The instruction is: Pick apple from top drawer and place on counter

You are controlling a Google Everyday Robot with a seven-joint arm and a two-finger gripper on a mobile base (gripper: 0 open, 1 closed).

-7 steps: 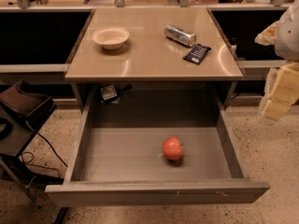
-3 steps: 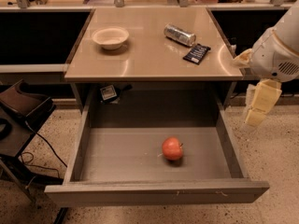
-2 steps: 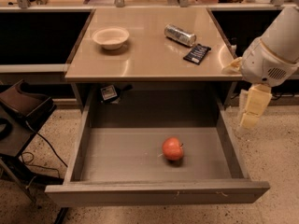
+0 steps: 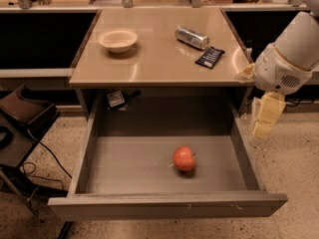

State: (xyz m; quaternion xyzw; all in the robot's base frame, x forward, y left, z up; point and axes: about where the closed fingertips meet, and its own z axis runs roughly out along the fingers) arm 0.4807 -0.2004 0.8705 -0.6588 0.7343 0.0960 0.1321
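Note:
The red-orange apple (image 4: 184,158) lies on the flat grey bottom of the open top drawer (image 4: 124,168), right of centre and toward the front. The beige counter (image 4: 159,59) sits above the drawer's back. My gripper (image 4: 263,121) hangs from the white arm at the right. It is just outside the drawer's right wall, below the counter's right corner, and above and to the right of the apple. It holds nothing that I can see.
On the counter stand a white bowl (image 4: 118,39), a silver can (image 4: 192,37) on its side and a dark packet (image 4: 210,57). Dark shelves flank the counter. A black seat with cables (image 4: 25,116) stands left of the drawer.
The arm has swung in from the right edge, leftward and down, bringing the gripper close to the drawer's right wall. The apple has not moved.

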